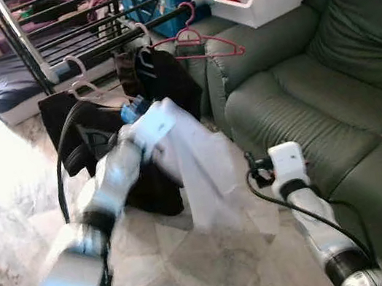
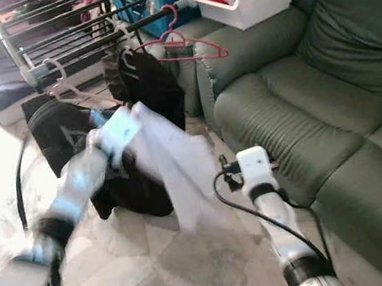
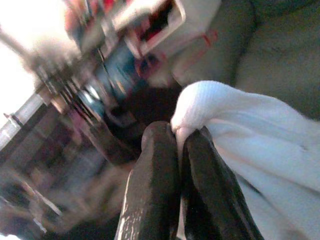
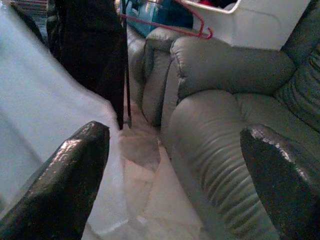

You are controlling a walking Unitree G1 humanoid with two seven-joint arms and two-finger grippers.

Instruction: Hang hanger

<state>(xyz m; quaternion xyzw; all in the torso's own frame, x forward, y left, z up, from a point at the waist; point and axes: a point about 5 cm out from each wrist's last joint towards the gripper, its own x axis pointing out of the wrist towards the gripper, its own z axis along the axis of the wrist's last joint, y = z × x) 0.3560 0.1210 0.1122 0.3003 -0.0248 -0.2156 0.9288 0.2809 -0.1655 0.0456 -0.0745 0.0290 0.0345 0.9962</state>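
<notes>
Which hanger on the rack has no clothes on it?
The pink hanger, nearest the green sofa, hangs bare. The white hanger and the one beside it carry dark clothes.

Soft white cloth (image 1: 203,170), matt green leather-look sofa (image 1: 329,89), glossy marble-look floor (image 1: 11,212).

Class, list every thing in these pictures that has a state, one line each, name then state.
left gripper: shut on the white garment, raised toward the rack.
right gripper: open, holding nothing, beside the sofa.
white garment: held up, hanging loose.
pink hanger: hooked on the drying rack, bare.
white hanger: hung on the rack.
black garments: hanging from the rack.
drying rack: standing, unfolded.
</notes>
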